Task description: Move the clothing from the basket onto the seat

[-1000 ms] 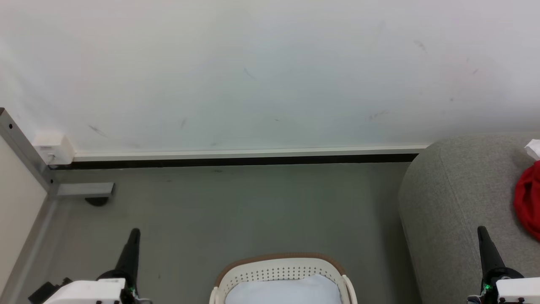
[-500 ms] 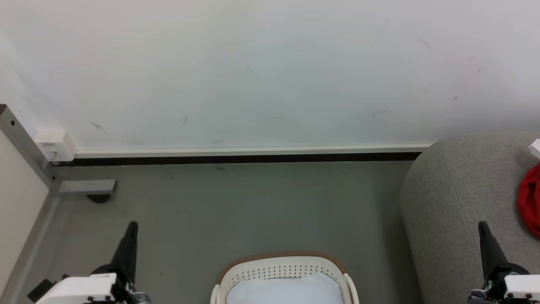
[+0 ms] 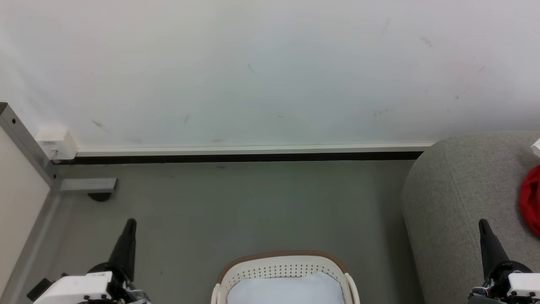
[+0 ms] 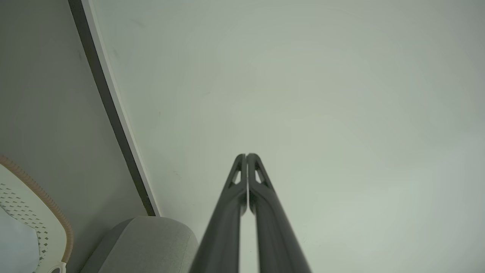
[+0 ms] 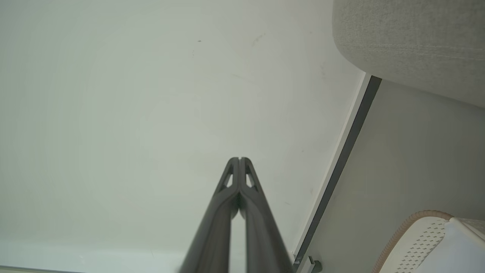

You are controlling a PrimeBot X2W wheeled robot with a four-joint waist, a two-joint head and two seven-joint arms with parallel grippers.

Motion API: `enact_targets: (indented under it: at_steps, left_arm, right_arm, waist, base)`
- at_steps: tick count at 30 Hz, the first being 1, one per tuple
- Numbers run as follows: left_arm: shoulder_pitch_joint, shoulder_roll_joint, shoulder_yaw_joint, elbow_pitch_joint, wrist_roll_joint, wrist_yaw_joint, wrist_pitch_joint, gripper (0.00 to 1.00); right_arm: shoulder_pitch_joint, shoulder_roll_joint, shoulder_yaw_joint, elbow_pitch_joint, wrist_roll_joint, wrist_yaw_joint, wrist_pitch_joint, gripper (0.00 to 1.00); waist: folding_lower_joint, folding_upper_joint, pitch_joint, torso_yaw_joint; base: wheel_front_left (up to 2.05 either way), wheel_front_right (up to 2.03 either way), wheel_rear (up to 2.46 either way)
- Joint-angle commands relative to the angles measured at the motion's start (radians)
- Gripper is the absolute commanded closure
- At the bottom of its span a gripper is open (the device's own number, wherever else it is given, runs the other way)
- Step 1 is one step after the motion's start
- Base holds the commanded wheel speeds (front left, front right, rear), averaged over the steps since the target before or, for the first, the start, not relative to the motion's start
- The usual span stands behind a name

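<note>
1. Head view, tools: two tools are counted. The left tool stands at lower left over the floor. The right tool stands at lower right, in front of the seat. Each shows as one dark tapered point aimed up the frame, and each is empty.
2. Head view, task items: one basket sits on the floor at bottom centre, between the two tools and apart from both. The lower frame edge cuts it off. Its visible interior holds one pale lining cloth. One seat occupies the right side, with its rounded arm toward the basket. One heap of red clothing lies on the seat at the right frame edge. The number of garments in the heap cannot be determined. One small white piece lies just above the heap.
3. Head view, surroundings: one wall has one dark baseboard strip along its foot. One metal post stands at the left, with one white box beside it.
4. Left wrist view: the left tool's two fingers are pressed together up to the tips, with nothing between them, and point at the wall. One section of the basket rim shows at lower left. The seat arm shows at the bottom edge beside it.
5. Right wrist view: the right tool's two fingers are likewise pressed together and empty, pointing at the wall. The seat shows at top right. One corner of the basket, with the lining cloth inside, shows at lower right.
</note>
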Motion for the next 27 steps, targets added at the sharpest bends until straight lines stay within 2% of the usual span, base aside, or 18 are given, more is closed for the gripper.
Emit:
enact_targets:
  at_steps: [1, 27]
  left_arm:
    - [-0.009, 0.005, 0.002, -0.001, -0.012, -0.003, 0.003, 1.0]
    - [-0.009, 0.005, 0.002, -0.002, -0.012, -0.003, 0.003, 1.0]
  right_arm:
    - [-0.009, -0.01, 0.0, -0.001, 0.011, -0.002, -0.002, 1.0]
    - [-0.006, -0.022, 0.02, -0.003, 0.025, -0.002, -0.019, 1.0]
  waist:
    - [0.0, 0.0, 0.0, 0.0]
    - [0.0, 0.0, 0.0, 0.0]
  base:
    - [0.0, 0.0, 0.0]
    - [0.0, 0.0, 0.0]
